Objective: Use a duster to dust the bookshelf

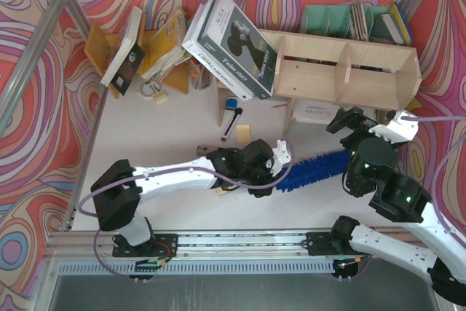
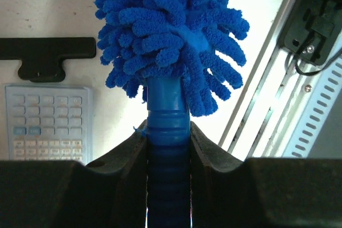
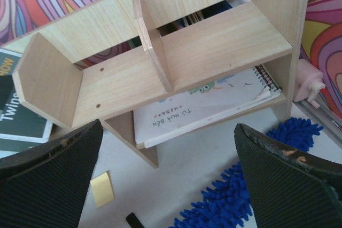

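Observation:
The duster (image 1: 314, 167) lies low over the table, its blue fluffy head pointing right toward the right arm. My left gripper (image 1: 279, 163) is shut on its ribbed blue handle (image 2: 167, 148), with the fluffy head (image 2: 172, 30) just beyond the fingertips. The pale plywood bookshelf (image 1: 342, 71) stands at the back right, and a spiral notebook (image 3: 203, 105) lies on its lower tier. In front of that shelf hovers my right gripper (image 1: 349, 120), open, with nothing between its fingers (image 3: 48, 177). Below it in the right wrist view are the bookshelf (image 3: 187, 57) and part of the duster (image 3: 243, 193).
An orange-yellow book rack (image 1: 156, 41) with leaning books stands at the back left, and a large black-and-white book (image 1: 233, 38) leans against the shelf. Behind the shelf is a green file organizer (image 1: 335, 20). A marker (image 1: 231, 118), a sticky note (image 1: 242, 132) and a calculator (image 2: 45, 124) lie on the table.

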